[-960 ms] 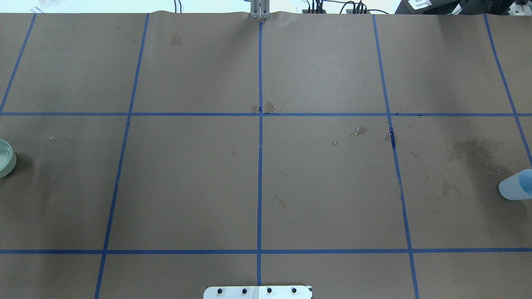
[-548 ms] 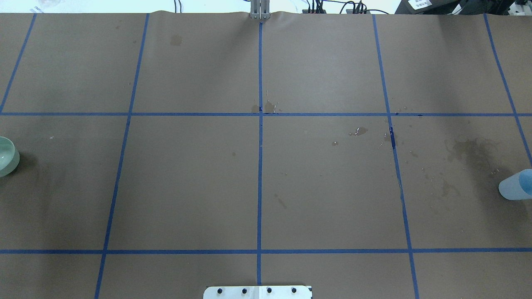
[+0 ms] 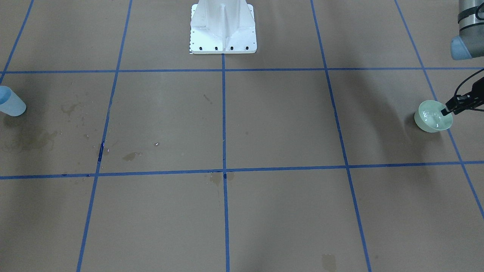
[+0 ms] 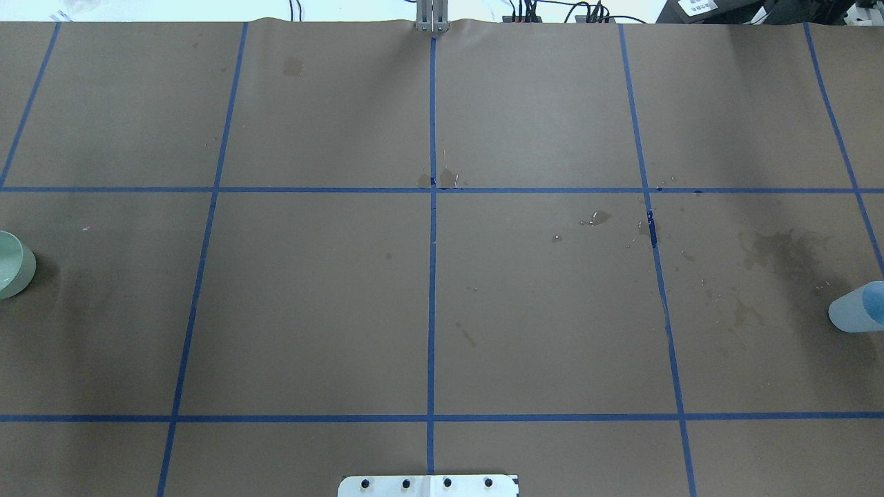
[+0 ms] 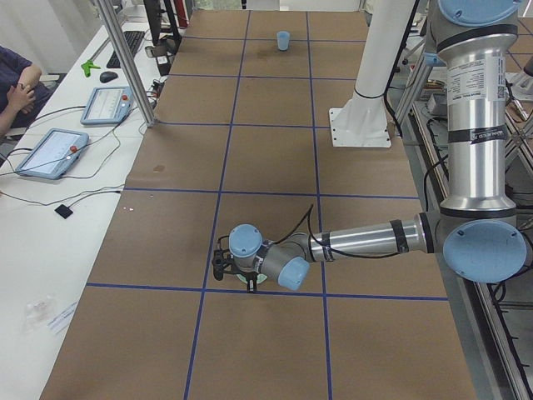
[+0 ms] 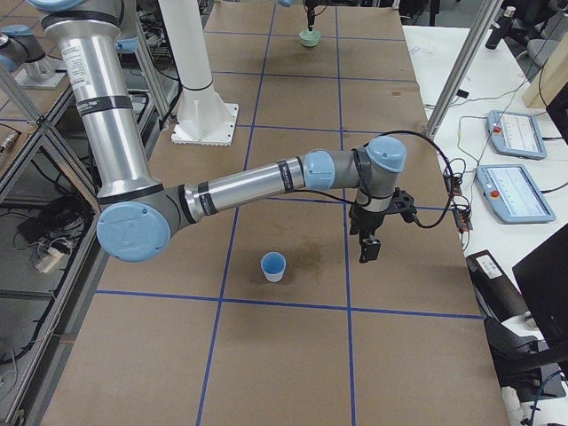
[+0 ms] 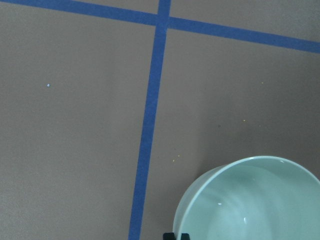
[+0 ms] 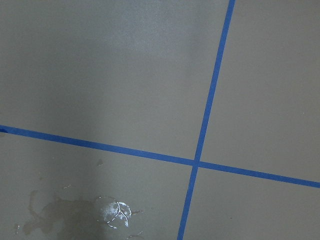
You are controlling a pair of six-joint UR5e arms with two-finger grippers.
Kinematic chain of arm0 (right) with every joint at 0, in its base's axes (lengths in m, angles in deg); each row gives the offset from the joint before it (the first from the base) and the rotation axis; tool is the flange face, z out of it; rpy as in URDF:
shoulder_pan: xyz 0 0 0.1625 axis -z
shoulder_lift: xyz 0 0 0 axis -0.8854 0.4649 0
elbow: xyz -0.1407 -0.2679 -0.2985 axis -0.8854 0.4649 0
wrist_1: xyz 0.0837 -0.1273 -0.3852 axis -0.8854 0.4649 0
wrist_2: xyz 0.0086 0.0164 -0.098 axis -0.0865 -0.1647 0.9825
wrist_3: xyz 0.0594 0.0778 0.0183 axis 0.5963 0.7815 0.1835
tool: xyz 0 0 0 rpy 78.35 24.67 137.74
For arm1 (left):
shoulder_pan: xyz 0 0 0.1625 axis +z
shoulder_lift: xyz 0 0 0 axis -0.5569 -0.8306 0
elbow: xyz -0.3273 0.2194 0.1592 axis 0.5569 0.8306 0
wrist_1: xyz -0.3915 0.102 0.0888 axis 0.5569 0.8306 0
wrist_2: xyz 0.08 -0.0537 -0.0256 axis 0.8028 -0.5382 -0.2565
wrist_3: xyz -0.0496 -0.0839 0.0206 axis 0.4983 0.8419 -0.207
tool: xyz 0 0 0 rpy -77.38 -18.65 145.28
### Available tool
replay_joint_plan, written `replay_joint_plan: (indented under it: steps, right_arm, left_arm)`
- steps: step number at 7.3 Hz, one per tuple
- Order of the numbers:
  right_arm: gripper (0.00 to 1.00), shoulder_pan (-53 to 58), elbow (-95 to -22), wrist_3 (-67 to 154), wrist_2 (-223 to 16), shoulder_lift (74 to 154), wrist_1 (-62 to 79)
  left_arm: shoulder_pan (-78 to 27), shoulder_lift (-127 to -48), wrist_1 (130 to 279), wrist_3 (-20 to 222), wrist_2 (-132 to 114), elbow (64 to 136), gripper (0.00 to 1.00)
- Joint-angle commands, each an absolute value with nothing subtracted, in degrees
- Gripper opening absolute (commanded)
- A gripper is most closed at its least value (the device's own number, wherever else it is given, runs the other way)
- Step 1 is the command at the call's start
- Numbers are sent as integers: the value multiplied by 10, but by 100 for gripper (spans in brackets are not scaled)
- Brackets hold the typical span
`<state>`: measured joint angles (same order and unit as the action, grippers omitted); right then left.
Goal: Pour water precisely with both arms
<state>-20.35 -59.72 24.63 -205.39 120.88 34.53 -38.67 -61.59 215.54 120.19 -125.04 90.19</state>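
Observation:
A pale green cup (image 3: 431,120) sits low at the table's end on my left; glints of water (image 7: 248,218) show inside it. My left gripper (image 3: 446,111) is opening at its rim, and one black fingertip (image 7: 177,235) shows at the rim in the left wrist view. The green cup (image 4: 12,265) is cut by the overhead view's left edge. A pale blue cup (image 6: 273,265) stands upright at the other end. My right gripper (image 6: 366,252) hangs above the paper beside the blue cup, apart from it. It is wide open.
The white pedestal base (image 3: 223,36) stands at the table's middle on the robot's side. Dark stains (image 4: 780,252) and a wet patch (image 8: 114,213) lie near the blue cup (image 4: 855,312). Tablets (image 6: 512,133) and cables lie on the side bench, where a person (image 5: 18,79) sits.
The green cup has shifted a little toward the table's middle in the overhead view. The blue cup has not moved.

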Motion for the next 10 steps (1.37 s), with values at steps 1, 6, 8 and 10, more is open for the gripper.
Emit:
replay_joint_plan:
  steps: [1, 6, 8, 10]
  right_arm:
    - [99, -204, -598, 247, -2056, 1208, 346]
    - [99, -205, -605, 254, -2071, 1257, 330]
    - [99, -213, -606, 256, -2099, 1305, 267]
    - [99, -231, -625, 256, -2118, 1354, 262]
  left_arm:
    - [-388, -620, 2157, 1203, -1249, 918, 100]
    - [-431, -697, 1988, 1070, -1187, 996, 100]
    - [-476, -730, 1732, 943, -1146, 1109, 100]
    - [-514, -722, 1676, 889, -1151, 1117, 100]
